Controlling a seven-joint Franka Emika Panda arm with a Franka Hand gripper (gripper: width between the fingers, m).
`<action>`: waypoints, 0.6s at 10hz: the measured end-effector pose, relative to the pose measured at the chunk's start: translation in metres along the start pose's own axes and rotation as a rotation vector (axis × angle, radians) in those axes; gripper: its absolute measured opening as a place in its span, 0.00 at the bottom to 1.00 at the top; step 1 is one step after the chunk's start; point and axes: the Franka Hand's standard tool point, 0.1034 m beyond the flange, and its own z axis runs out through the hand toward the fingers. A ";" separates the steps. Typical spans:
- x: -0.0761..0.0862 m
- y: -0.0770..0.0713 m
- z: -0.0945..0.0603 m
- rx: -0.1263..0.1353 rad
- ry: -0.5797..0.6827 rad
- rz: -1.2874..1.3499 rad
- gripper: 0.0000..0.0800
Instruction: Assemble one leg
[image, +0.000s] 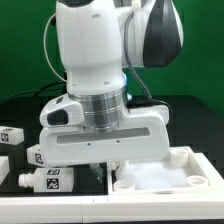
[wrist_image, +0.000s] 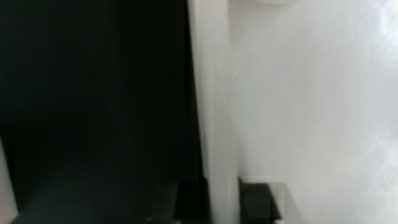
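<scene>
Black fingers (wrist_image: 267, 200) of the gripper (wrist_image: 222, 202) stand a narrow way apart, one on each side of a raised rim of the large white tray-like piece (wrist_image: 302, 120). Whether they press on the rim I cannot tell. In the exterior view the gripper's white body hangs low over that piece's end toward the exterior view's left. The leg (image: 45, 180) lies untouched on the black table (image: 190, 118), further toward the exterior view's left, its tags showing. Another leg (image: 12, 135) lies beyond it.
</scene>
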 end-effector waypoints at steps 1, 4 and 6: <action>0.000 0.000 0.000 0.000 0.000 -0.001 0.07; 0.000 -0.002 -0.001 -0.002 0.001 -0.008 0.39; -0.017 -0.016 -0.023 -0.027 0.001 -0.097 0.58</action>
